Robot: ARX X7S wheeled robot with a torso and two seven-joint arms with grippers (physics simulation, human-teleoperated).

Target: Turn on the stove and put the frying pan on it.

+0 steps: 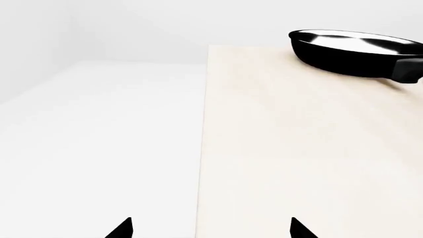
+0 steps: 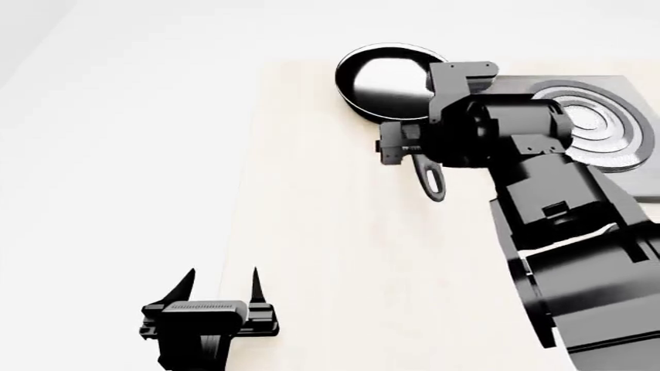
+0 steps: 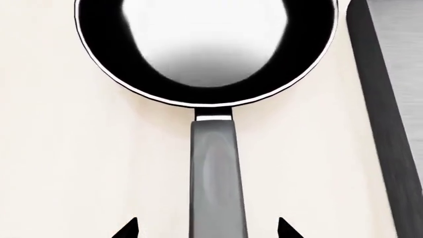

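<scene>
Right hand (image 3: 207, 229) spread astride frying pan (image 3: 205, 49) handle.

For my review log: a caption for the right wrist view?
Open right gripper straddles the frying pan handle, stove edge alongside.

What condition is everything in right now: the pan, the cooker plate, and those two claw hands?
Round glossy black frying pan: upright on the pale wooden table, beside the stove, not on it, empty.
Flat dark grey stove with ring burner: bare, nothing on it; knob hidden, so on or off cannot be told.
Right gripper: open, fingertips either side of the pan's long handle, not closed on it.
Left gripper: open, empty, away from the pan.
</scene>
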